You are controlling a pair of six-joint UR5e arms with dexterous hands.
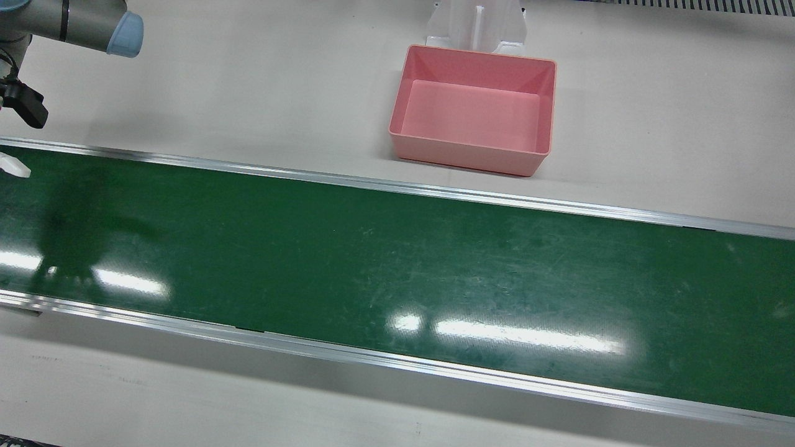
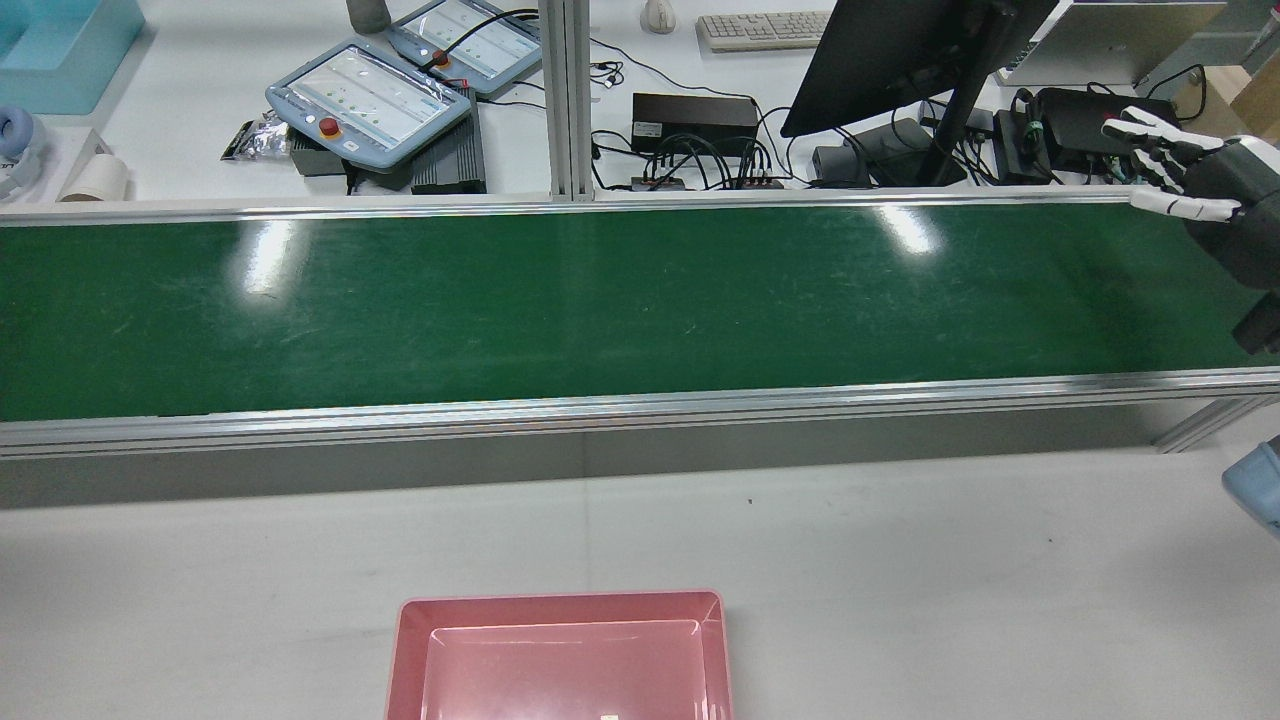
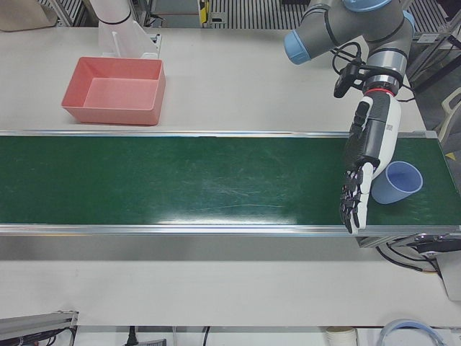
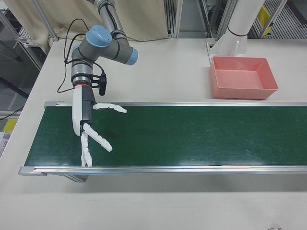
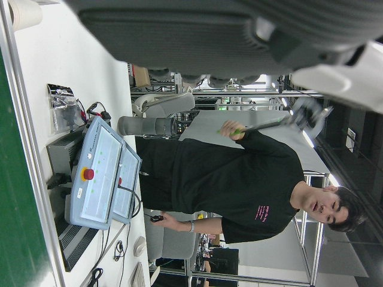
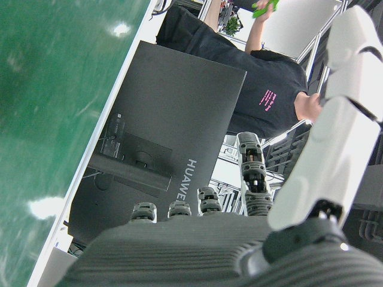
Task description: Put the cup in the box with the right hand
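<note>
Where the green belt (image 1: pixel 397 261) runs, white tabletop (image 1: pixel 248 93) flanks it.

Green belt (image 1: pixel 397 273); monitor (image 2: pixel 890 40) (rear desk).

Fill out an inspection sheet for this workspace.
Surface: green belt scuffed, with glare; white table around it.
Job's things: blue cup on the belt's end, upright; pink box on the table, empty.
Clutter: nothing seen on the belt.
Hands: left hand open beside the cup, contact unclear; right hand open over the opposite end.
Cables: tangled wires behind the belt.
Surroundings: monitor, teach pendants, a person standing.
</note>
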